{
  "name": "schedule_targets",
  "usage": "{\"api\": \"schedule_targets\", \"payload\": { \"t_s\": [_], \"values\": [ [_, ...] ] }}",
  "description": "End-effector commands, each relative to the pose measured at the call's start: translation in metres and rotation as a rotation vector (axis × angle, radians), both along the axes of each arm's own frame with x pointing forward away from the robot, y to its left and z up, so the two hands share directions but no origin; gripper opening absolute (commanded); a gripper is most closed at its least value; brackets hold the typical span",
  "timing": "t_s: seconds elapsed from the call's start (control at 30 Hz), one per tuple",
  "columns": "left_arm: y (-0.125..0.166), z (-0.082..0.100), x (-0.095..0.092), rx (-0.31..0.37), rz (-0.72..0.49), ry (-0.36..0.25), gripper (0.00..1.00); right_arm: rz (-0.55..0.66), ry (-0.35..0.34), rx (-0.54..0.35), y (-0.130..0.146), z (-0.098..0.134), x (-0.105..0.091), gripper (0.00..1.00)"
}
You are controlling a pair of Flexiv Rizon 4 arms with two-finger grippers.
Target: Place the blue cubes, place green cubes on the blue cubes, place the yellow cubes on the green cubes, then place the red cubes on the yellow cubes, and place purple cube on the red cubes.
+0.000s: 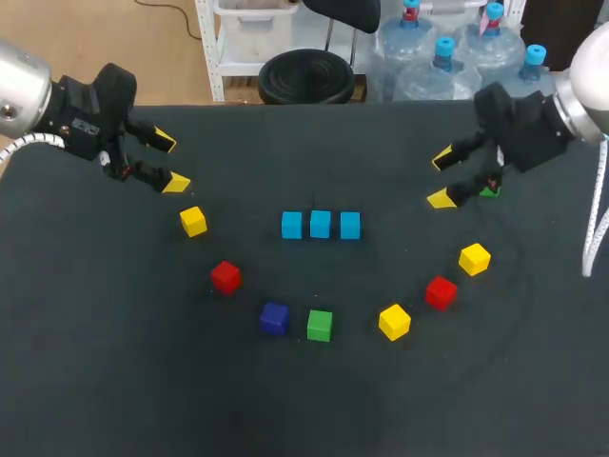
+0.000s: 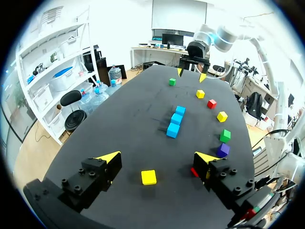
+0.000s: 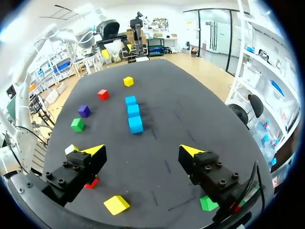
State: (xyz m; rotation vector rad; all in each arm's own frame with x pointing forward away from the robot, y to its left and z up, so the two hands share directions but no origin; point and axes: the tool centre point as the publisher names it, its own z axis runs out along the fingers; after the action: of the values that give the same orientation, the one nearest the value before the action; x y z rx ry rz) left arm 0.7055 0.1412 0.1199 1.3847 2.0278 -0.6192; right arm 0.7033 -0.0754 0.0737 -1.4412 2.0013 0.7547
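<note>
Three blue cubes [image 1: 320, 225] sit in a tight row in the middle of the worktop [image 1: 114, 381], with nothing stacked on them yet. The left gripper [image 1: 169, 162] and the right gripper [image 1: 442, 178] both hover with fingers spread, holding nothing. The row's gaps are narrow (barely any), so fingers lowering a green cube [image 1: 320, 325] could shove a neighbouring cube askew. A second green cube [image 3: 208, 203] lies largely hidden under the right gripper's finger, and I find no third.
</note>
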Motion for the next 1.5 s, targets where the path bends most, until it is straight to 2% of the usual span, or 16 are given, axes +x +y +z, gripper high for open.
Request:
{"api": "schedule_targets", "payload": {
  "t_s": [0.03, 0.27, 0.6, 0.9, 1.27, 1.5],
  "values": [
    [0.001, -0.001, -0.001, -0.005, -0.001, -0.005, 1.00, -0.004, -0.007, -0.018, -0.002, -0.005, 0.004, 1.00],
    [0.001, -0.001, -0.001, -0.005, -0.001, -0.005, 1.00, -0.012, -0.043, -0.059, -0.023, -0.004, 0.012, 1.00],
    [0.001, -0.001, -0.001, -0.005, -0.001, -0.005, 1.00, -0.033, -0.074, -0.100, -0.069, -0.009, 0.029, 1.00],
    [0.001, -0.001, -0.001, -0.005, -0.001, -0.005, 1.00, -0.049, -0.098, -0.133, -0.120, -0.025, 0.061, 1.00],
    [0.001, -0.001, -0.001, -0.005, -0.001, -0.005, 1.00, 0.070, -0.123, -0.127, -0.127, -0.047, 0.078, 1.00],
    [0.001, -0.001, -0.001, -0.005, -0.001, -0.005, 1.00, 0.085, -0.128, -0.134, -0.136, -0.063, 0.088, 1.00]
  ]
}}
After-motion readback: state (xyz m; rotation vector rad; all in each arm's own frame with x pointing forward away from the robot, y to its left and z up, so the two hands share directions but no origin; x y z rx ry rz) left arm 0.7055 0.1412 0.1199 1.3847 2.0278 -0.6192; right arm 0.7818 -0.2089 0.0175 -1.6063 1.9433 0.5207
